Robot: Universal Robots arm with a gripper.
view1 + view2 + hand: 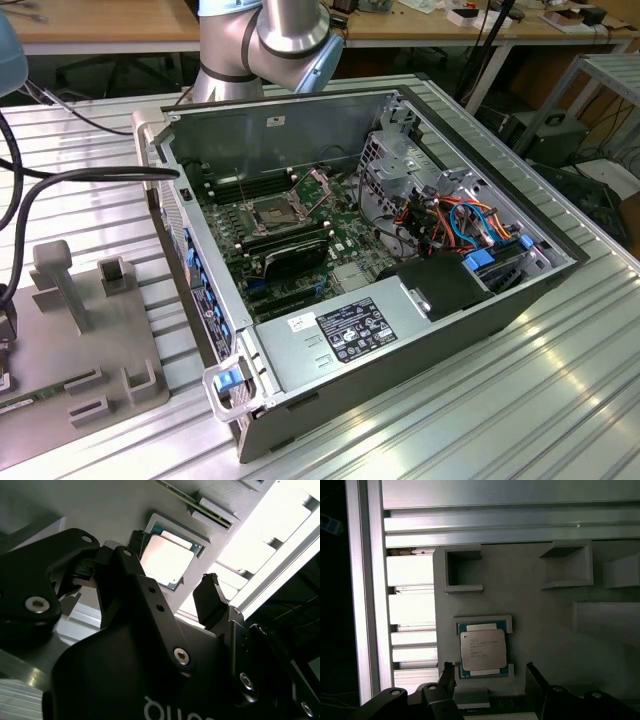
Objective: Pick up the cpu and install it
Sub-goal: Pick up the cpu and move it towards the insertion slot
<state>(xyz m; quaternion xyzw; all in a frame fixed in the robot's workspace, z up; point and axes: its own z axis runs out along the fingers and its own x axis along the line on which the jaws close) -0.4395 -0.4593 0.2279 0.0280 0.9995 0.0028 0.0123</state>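
The tool (pixel 490 674) is released: in the first wrist view its two black fingers (pixel 448 674) stand spread apart, one on each side of the cpu (pixel 483 650), with a gap showing between each fingertip and the chip. The cpu lies flat, silver top up, in a shallow framed pocket of a grey fixture plate (pixel 540 625). Other empty pockets are moulded into the same plate nearby. The plate rests on a ribbed aluminium counter (pixel 412 570). In the exterior view the arm (pixel 285 35) rises behind an open computer case (pixel 400 330) that lies on its side. Its motherboard socket (pixel 275 212) is exposed, well apart from the fixture plate.
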